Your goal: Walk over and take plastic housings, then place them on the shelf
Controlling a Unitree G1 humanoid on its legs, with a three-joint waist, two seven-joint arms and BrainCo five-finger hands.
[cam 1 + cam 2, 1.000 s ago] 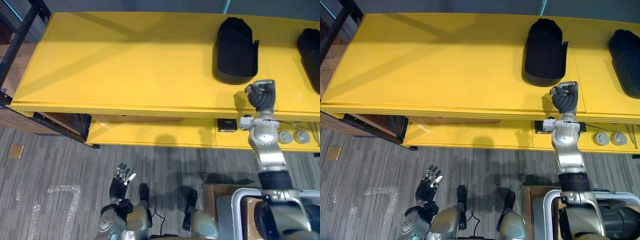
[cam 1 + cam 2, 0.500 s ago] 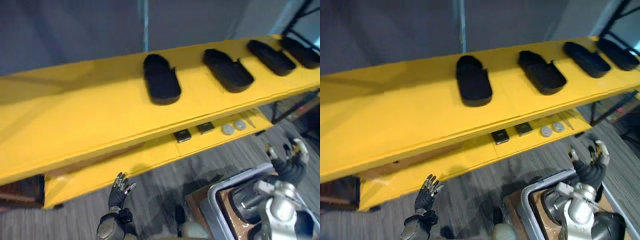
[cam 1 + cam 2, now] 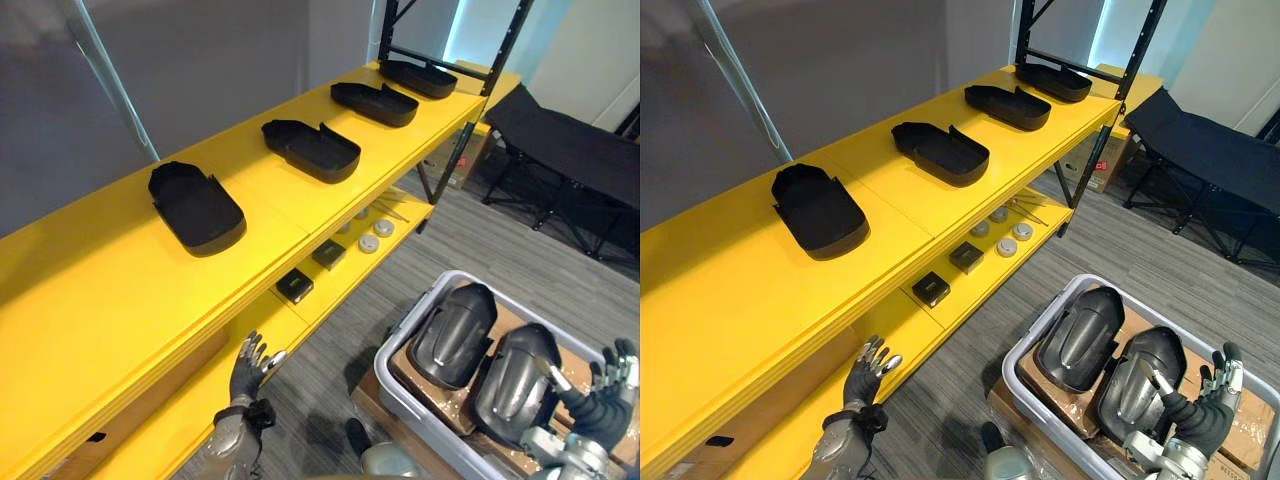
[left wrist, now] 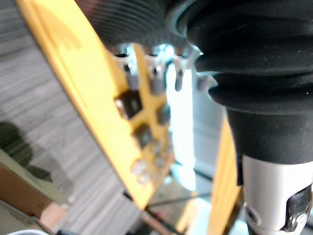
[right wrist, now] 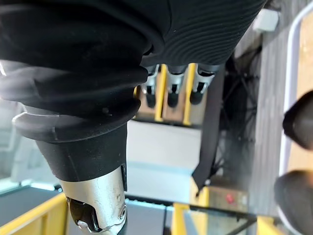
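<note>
While the left hand point(image 3: 248, 368) hangs low by the yellow shelf point(image 3: 110, 310), fingers loosely spread and empty, black housings point(image 3: 195, 205) lie along the shelf top. Two more plastic housings point(image 3: 455, 335) sit in the grey bin point(image 3: 405, 318). The right hand point(image 3: 1196, 420) hovers just beside them, fingers splayed wide and holding nothing. Pick-up looks to be the step in hand: next, reach down onto the nearer housing and close round it.

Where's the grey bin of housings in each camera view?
Left eye view: grey bin, lower right.
Right eye view: grey bin, lower right too.
Right wrist view: its pale rim beside dark housings.
Left wrist view: cannot tell.
Shared landmark: the yellow shelf.
</note>
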